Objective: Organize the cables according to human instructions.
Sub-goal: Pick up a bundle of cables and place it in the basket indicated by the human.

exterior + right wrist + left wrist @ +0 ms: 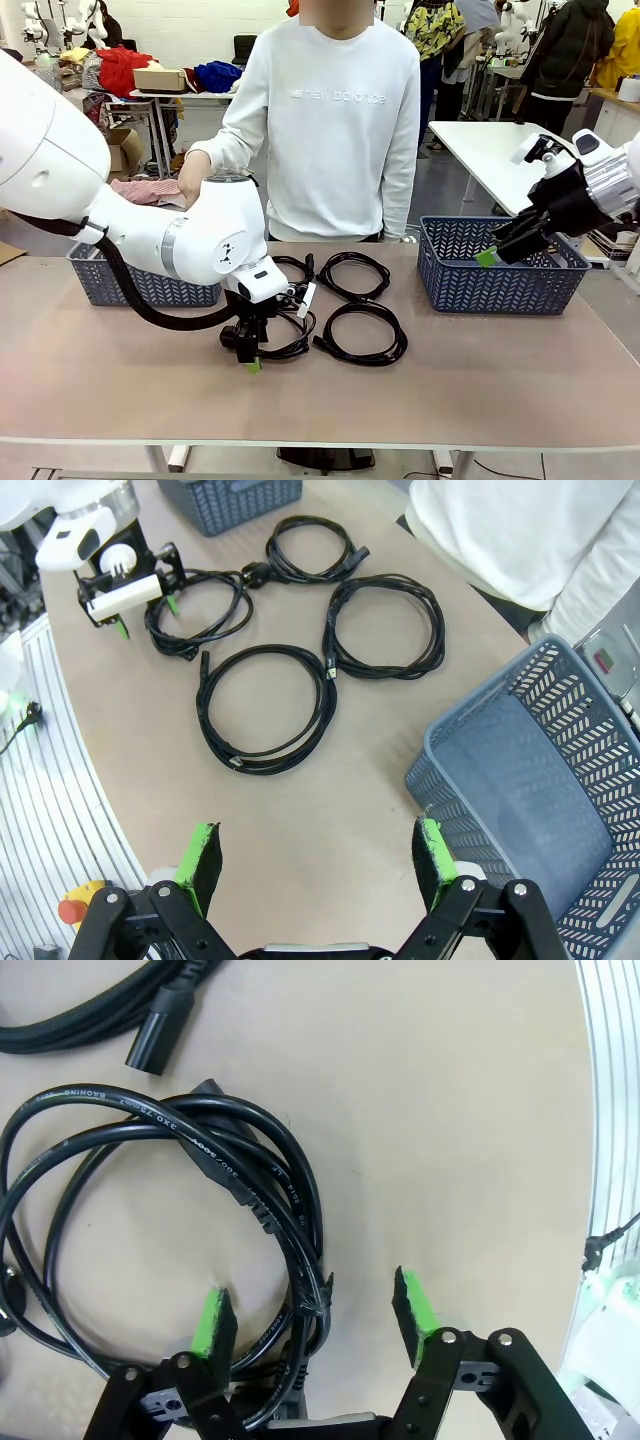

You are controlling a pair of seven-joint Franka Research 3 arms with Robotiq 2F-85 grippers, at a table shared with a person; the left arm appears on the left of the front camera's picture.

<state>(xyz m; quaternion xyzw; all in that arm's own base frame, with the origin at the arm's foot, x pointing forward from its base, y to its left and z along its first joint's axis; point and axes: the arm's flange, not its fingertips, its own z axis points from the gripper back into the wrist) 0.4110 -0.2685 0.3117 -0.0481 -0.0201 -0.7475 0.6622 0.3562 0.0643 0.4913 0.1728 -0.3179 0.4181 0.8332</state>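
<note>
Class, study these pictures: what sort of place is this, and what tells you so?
Most likely a robotics lab or workshop. A white robot arm works at a table holding coiled black cables and blue baskets, and behind the person stands another table piled with cloth and boxes.

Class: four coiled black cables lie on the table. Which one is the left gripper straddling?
The near-left coil: the left gripper has a finger either side of its strands. The other three lie untouched.

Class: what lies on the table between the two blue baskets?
Four coiled black cables, with the left claw over one coil, seen in the front view.
</note>
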